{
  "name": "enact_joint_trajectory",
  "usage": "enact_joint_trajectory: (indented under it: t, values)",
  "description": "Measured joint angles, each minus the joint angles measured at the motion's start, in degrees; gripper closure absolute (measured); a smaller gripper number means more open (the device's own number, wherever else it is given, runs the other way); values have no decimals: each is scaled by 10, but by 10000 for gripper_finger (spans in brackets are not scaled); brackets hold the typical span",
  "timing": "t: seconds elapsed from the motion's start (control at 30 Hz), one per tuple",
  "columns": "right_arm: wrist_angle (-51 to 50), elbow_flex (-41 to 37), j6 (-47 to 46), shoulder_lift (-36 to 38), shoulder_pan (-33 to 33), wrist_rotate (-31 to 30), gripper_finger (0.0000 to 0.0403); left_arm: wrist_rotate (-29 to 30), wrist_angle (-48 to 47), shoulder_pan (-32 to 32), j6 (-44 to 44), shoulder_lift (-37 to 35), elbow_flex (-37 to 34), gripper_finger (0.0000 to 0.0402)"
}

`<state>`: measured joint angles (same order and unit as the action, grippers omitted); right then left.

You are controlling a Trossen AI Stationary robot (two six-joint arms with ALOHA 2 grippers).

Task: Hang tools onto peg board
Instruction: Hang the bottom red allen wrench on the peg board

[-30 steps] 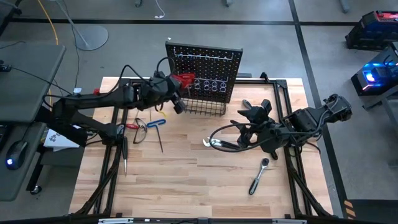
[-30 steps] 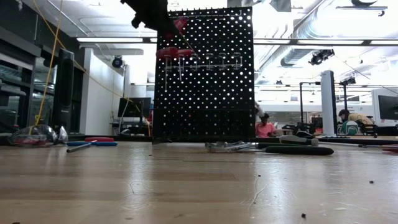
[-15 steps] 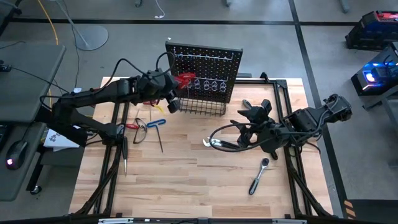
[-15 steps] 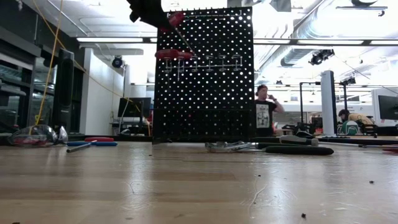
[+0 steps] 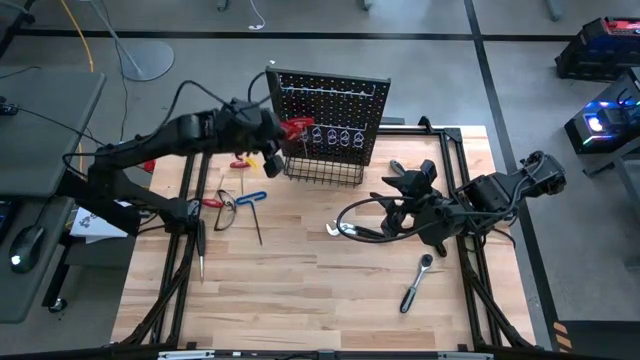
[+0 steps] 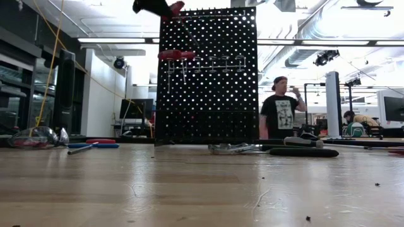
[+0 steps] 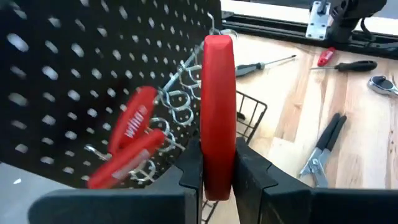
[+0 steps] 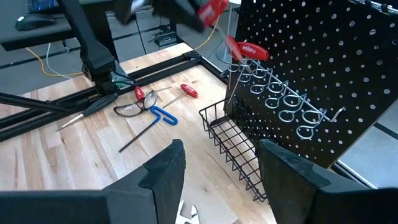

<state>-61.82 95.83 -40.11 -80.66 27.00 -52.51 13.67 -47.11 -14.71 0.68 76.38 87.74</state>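
The black peg board (image 5: 330, 100) stands at the table's far edge, with silver ring hooks (image 8: 280, 99) and a wire basket (image 5: 325, 170) at its foot. Two red-handled tools (image 7: 134, 124) hang on its left hooks. My left gripper (image 5: 272, 135) is up by the board's upper left, shut on another red-handled tool (image 7: 217, 93); it shows at the top of the low view (image 6: 154, 6). My right gripper (image 5: 395, 205) is open and empty, high over the table's right half, near the silver pliers (image 5: 350, 230). My left gripper pinches the red handle (image 7: 217, 124) between its two fingers (image 7: 189, 168), one on each flat side. The handle sticks out past the fingertips toward the board. The tool is lifted well clear of the table, in front of the board's top left (image 6: 173, 7).
A chrome ratchet (image 5: 415, 282) lies at the near right. A blue-handled T-key (image 5: 250, 198), a black screwdriver (image 5: 200, 245) and small red-handled tools (image 5: 213, 203) lie on the left half. A person (image 6: 281, 113) stands in the room behind the table.
My left gripper has risen with the red-handled tool, along the front of the board's left side toward its top edge, and stays shut on it. The person behind the table has walked to the right.
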Motion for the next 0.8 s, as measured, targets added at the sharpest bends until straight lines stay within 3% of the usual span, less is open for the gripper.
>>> enact_joint_trajectory:
  t: [0.13, 0.33, 0.47, 0.57, 0.8]
  values:
    - [0, 0, 0, 0, 0, -5, 213, -13, -82, -8, 10, 54, 120, 361]
    - [0, 0, 0, 0, 0, -9, 213, -10, -291, -15, 23, 187, 328, 361]
    - [0, 0, 0, 0, 0, -9, 213, 7, -338, -9, 35, 251, 432, 361]
    - [0, 0, 0, 0, 0, -9, 213, 19, -339, -3, 46, 280, 474, 361]
    - [0, 0, 0, 0, 0, -9, 213, 31, -403, -7, 49, 298, 463, 361]
